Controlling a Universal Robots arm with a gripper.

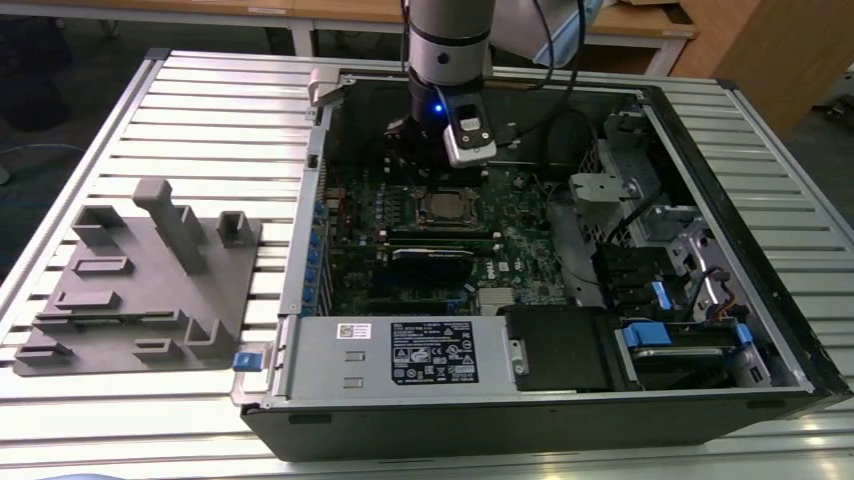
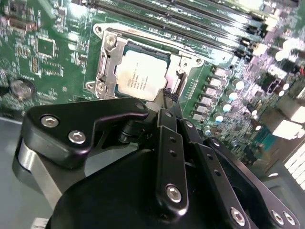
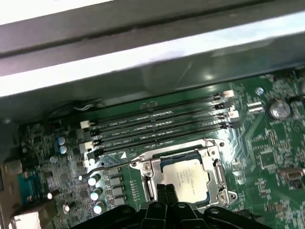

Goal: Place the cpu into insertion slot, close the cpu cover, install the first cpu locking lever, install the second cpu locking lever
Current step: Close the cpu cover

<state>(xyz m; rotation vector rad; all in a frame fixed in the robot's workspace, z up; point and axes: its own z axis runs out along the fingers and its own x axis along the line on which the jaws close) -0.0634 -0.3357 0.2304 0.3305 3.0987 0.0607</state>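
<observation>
The cpu sat in the insertion slot on the green board, its dull silver top showing through the window of the cpu cover, which lay flat over it. In both wrist views I could see the gripper with its fingers together, tips right at the socket's edge beside the chip; I saw nothing clamped between them. In the first wrist view a thin lever rod ran along the socket's side next to the four long memory slots. The second wrist view gave me the chip closer, framed by the cover, with the fingertips just beside it. Faint print covered the chip's top, too small for me to read.

The exterior view gave me the wider scene: the arm reaching down into the open computer case, a white printed label on the metal box, and a grey parts holder on the slatted table at the exterior view's left.
</observation>
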